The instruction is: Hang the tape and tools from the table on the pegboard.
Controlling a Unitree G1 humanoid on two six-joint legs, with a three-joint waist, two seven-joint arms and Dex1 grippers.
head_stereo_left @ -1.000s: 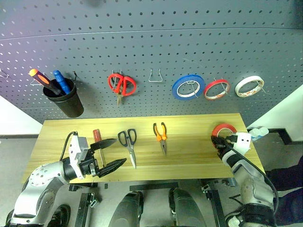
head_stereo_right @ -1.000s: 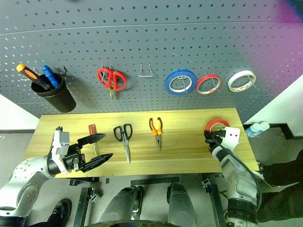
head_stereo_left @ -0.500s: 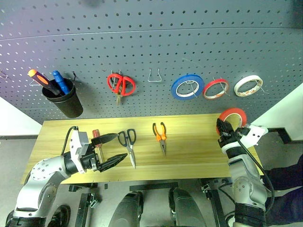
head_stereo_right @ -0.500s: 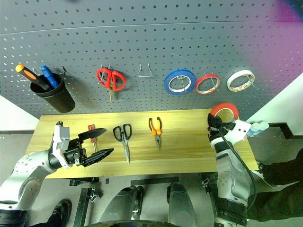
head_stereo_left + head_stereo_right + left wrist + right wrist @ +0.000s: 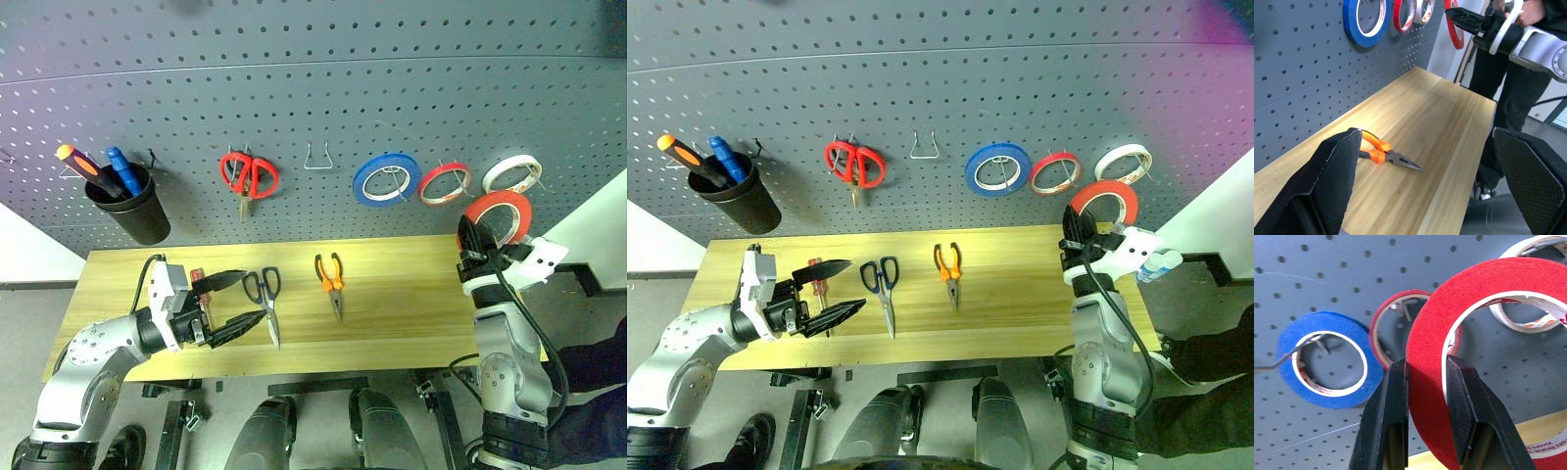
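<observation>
My right gripper (image 5: 473, 238) is shut on the red tape (image 5: 498, 217) and holds it upright in the air, in front of the pegboard (image 5: 313, 88), just below the hanging rolls. In the right wrist view both fingers (image 5: 1385, 426) pinch the tape's (image 5: 1479, 303) band. My left gripper (image 5: 239, 301) stands open and empty over the left part of the table (image 5: 411, 304), beside the red-handled screwdriver (image 5: 200, 292), which it partly hides. The dark-handled scissors (image 5: 266, 299) and the orange-and-black pliers (image 5: 332, 279) lie flat mid-table.
On the pegboard hang a black cup (image 5: 132, 211) with a screwdriver and a blue marker, red-handled scissors (image 5: 249, 176), an empty wire hook (image 5: 316, 157), a blue roll (image 5: 388, 179), a thin red ring (image 5: 445, 183) and a white roll (image 5: 515, 174). A person in dark clothes (image 5: 1513, 88) stands beyond the table's right end.
My right gripper has lifted the red tape off the table, up to just below the white roll. The left gripper has stayed open and nearly still.
</observation>
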